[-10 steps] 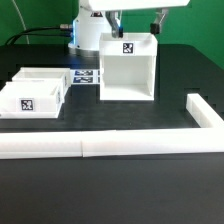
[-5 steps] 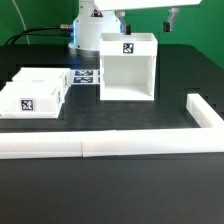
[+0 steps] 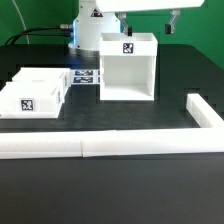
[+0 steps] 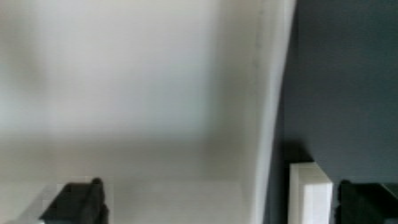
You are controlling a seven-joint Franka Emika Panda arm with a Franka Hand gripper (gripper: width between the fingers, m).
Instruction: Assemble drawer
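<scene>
Hangs above the box (image 3: 127, 67) with the claw (image 3: 146, 20) spread wide, gripping nothing. In the wrist view, only a blurred white wall of the box (image 4: 143, 120), dark table beside it, the end of a white bar, and two dark fingertips (image 4: 75, 200) low in the frame.

Drawer not yet together. Box upright, open front toward the exterior camera, tag (image 3: 128, 47) on top. Two trays (image 3: 32, 92) close together on the exterior view's left of the box, well apart from it, with the marker board (image 3: 88, 75) between. Long white bars (image 3: 100, 147) in front of the box.

Likely trouble:
- Coming down off-centre and knocking a fingertip on the rim, tipping or shoving the box.
- Closing on a thin smooth wall and slipping off.
- Skewing the box so that no tray slides in later.
</scene>
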